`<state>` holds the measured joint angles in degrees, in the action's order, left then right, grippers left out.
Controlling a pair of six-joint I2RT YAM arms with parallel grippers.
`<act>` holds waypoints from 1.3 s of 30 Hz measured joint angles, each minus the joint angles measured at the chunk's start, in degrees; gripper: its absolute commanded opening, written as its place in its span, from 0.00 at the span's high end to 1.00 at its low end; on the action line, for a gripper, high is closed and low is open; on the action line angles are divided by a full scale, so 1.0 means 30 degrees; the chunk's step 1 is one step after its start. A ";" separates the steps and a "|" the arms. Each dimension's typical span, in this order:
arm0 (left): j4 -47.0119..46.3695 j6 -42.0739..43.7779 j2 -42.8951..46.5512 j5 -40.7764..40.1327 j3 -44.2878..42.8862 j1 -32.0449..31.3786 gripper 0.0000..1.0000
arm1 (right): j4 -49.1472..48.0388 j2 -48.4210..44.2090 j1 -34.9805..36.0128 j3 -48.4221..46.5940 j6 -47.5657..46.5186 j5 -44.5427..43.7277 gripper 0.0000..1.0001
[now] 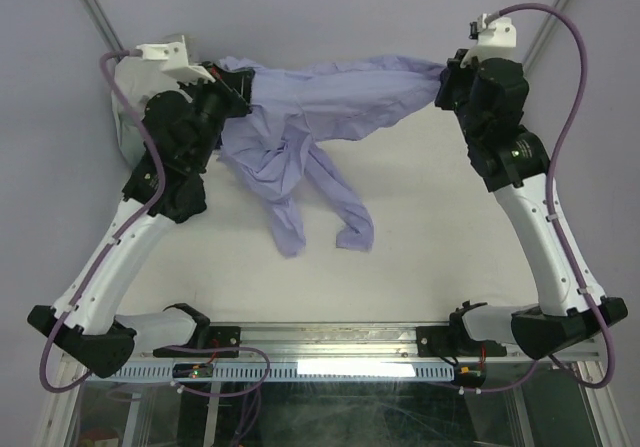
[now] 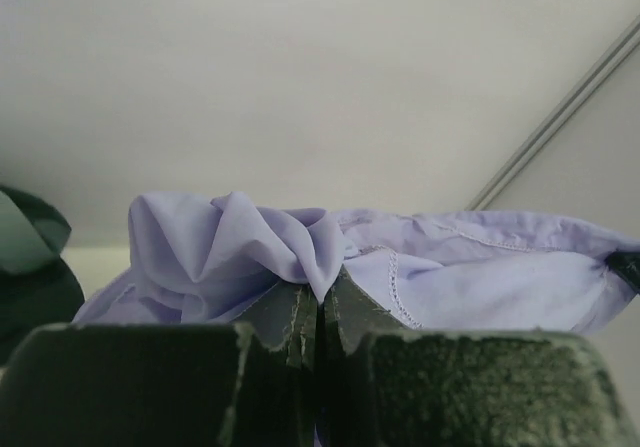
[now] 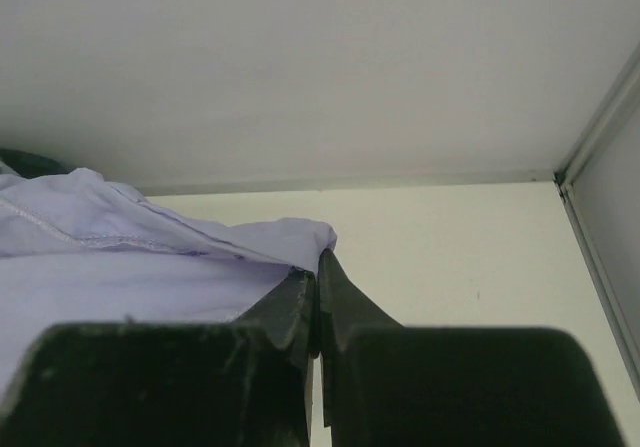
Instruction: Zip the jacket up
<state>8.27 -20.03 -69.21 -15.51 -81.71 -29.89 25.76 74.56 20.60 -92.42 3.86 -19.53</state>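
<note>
The lavender jacket [image 1: 320, 102] hangs stretched between both grippers at the far side of the table, its sleeves [image 1: 300, 207] drooping toward the middle. My left gripper [image 1: 235, 85] is shut on the jacket's left end; the left wrist view shows bunched fabric [image 2: 300, 242] pinched at the tips of my left gripper [image 2: 320, 292]. My right gripper [image 1: 443, 85] is shut on the right end; in the right wrist view a fabric corner [image 3: 290, 237] sits at the closed tips of my right gripper [image 3: 318, 267]. The zipper is not visible.
The white table [image 1: 430, 217] ends at grey walls at the back and sides. A dark green and white garment [image 2: 30, 257] lies at the far left by the left arm. A metal rail [image 1: 330, 342] runs along the near edge between the arm bases.
</note>
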 measured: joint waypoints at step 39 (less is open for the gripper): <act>0.2892 -0.4095 0.1253 0.4991 1.1074 0.2710 0.27 | 0.1953 0.6200 -0.3920 0.2171 0.1566 0.3242 0.35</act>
<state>16.95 -32.32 -65.45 -0.54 -48.49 -21.76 31.62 93.17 8.84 -85.91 8.56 -9.80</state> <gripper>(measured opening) 0.716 0.622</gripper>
